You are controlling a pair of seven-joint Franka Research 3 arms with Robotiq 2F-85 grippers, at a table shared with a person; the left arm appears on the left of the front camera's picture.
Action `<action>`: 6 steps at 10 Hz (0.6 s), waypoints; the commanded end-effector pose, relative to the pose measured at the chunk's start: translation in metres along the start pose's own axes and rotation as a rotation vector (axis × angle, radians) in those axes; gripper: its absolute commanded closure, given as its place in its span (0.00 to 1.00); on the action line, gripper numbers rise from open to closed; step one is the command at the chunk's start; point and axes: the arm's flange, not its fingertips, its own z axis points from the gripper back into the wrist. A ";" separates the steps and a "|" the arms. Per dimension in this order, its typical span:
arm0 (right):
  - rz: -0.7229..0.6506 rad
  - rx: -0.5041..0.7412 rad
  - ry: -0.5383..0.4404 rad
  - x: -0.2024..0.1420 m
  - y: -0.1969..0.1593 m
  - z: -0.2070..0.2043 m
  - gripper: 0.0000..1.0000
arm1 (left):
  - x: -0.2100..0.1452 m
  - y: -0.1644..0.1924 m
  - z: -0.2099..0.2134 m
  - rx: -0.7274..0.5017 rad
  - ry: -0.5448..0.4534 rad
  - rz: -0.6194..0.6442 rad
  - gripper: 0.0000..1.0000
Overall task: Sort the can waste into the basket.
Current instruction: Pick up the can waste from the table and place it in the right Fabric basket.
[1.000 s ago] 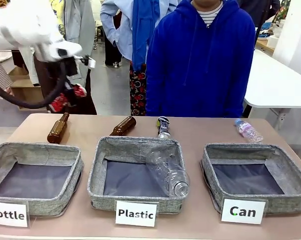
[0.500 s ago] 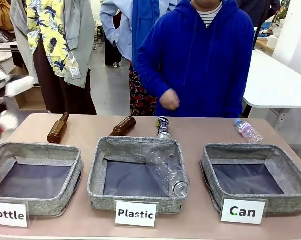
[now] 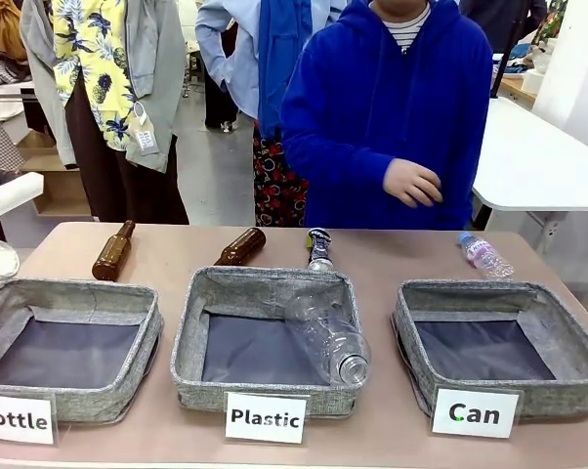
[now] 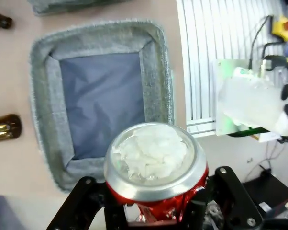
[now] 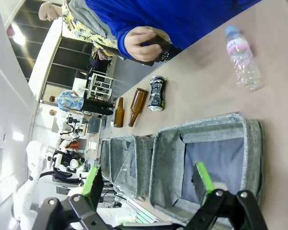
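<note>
Left jaws: closed on the red can point(image 4: 156, 160), clamping its crumpled body, silver end toward the camera, over the near corner of a grey basket point(image 4: 156, 72). In the front view the can sits at the far left edge.
Right jaws: open, nothing between the green pads point(image 5: 92, 181).
Can basket point(image 3: 558, 391): right end of the desk point(image 3: 392, 254), well apart from the red can.
Dark can point(image 3: 319, 246): lying on the desk just behind the Plastic basket point(image 3: 191, 342), beside a brown bottle point(image 3: 240, 246).
Far side: person in blue, one hand point(image 3: 411, 183) at the waist.
</note>
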 end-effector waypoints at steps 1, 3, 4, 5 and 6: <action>0.095 -0.064 0.045 -0.001 0.016 0.022 0.00 | 0.020 0.003 -0.008 0.071 -0.064 -0.064 1.00; 0.226 -0.227 0.121 -0.003 0.030 0.068 0.00 | 0.100 0.001 0.004 0.194 -0.151 -0.282 1.00; 0.306 -0.305 0.100 -0.003 0.030 0.094 0.00 | 0.139 -0.006 0.013 0.229 -0.190 -0.375 1.00; 0.345 -0.379 0.081 -0.002 0.028 0.122 0.00 | 0.180 -0.014 0.020 0.254 -0.236 -0.462 1.00; 0.340 -0.410 0.072 0.001 0.023 0.143 0.00 | 0.216 -0.019 0.024 0.264 -0.257 -0.536 1.00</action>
